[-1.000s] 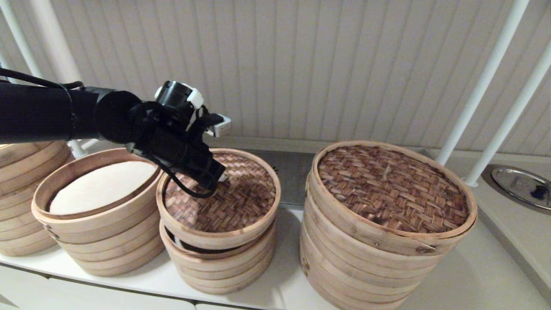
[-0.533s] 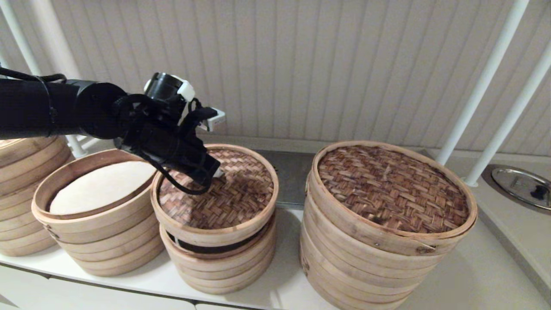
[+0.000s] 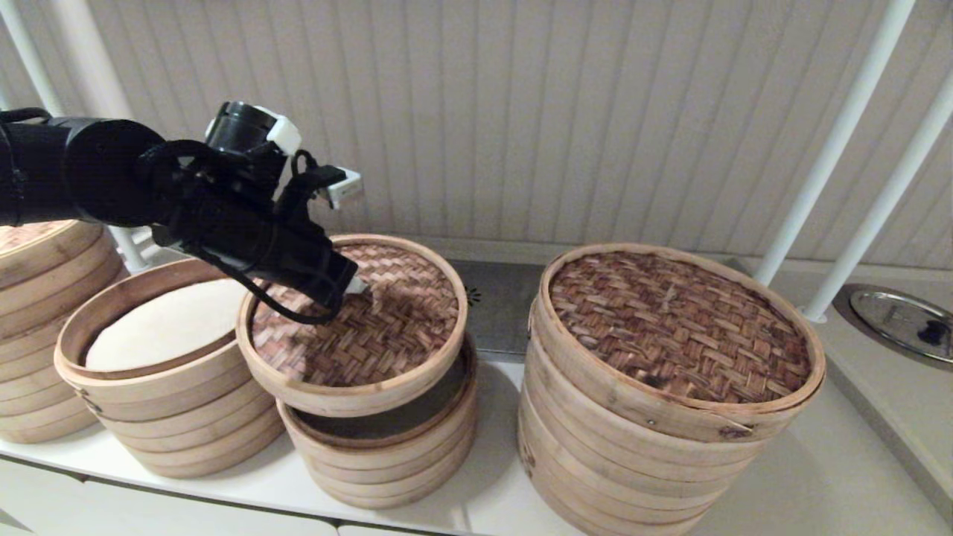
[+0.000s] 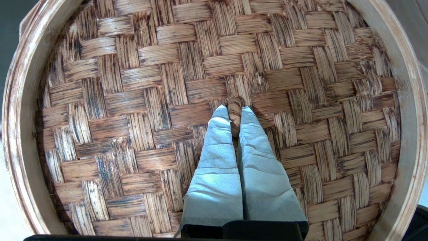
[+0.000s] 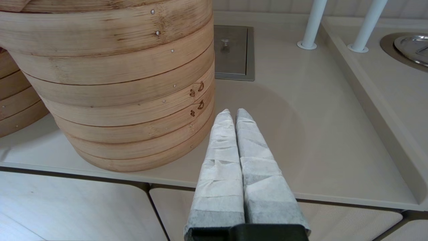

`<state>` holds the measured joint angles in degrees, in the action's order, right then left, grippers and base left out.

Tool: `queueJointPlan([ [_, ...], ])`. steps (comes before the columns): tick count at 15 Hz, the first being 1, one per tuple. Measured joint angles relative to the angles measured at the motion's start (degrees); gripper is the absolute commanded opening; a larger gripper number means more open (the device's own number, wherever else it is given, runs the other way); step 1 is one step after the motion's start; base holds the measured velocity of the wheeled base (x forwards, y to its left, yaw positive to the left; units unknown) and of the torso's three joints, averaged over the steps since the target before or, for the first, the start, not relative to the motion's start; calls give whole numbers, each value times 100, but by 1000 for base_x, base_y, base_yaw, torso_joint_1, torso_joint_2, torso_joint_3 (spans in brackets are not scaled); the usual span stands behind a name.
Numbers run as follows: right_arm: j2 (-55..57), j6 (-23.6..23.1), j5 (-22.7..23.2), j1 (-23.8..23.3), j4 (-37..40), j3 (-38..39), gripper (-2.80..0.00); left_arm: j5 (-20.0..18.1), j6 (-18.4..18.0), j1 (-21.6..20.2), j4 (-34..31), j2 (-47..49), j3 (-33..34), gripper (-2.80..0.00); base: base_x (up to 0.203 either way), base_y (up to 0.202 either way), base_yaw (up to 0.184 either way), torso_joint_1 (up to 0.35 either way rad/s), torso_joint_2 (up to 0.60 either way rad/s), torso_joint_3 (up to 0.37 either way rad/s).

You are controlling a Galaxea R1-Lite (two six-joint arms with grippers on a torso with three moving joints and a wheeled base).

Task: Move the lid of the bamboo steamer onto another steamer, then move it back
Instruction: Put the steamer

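The bamboo steamer lid (image 3: 387, 327) hangs tilted in the air, partly off the open middle steamer stack (image 3: 387, 454) below it. Its left rim reaches over the right rim of another steamer (image 3: 149, 417), the low stack with a white liner (image 3: 160, 327). My left gripper (image 3: 356, 285) is shut on the lid's small dark loop handle (image 4: 235, 105), which sits pinched between the wrapped fingertips at the centre of the weave (image 4: 133, 100). My right gripper (image 5: 232, 112) is shut on nothing, low by the counter's front edge, and does not show in the head view.
The widest, tallest stack (image 3: 655, 447) with its dark coarse lid (image 3: 677, 327) stands to the right. Another stack (image 3: 37, 298) sits at the far left. White poles (image 3: 834, 149) and a metal dish (image 3: 901, 320) are at the back right.
My left gripper has lifted the lid off the middle stack and carried it up and to the left, uncovering that stack's dark inside.
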<state>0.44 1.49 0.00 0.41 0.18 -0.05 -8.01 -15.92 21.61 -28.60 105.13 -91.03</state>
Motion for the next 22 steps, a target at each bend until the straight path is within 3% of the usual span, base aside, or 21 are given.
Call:
queueJointPlan([
  [17,0,0,0,0,0,0,-280,-146,-51,-992,19,-348,78,-280,0,0,0,0,0,0],
  [22,0,-1,0,0,0,-2,-280,-373,-47,-1376,19,-342,77,-280,0,0,0,0,0,0],
])
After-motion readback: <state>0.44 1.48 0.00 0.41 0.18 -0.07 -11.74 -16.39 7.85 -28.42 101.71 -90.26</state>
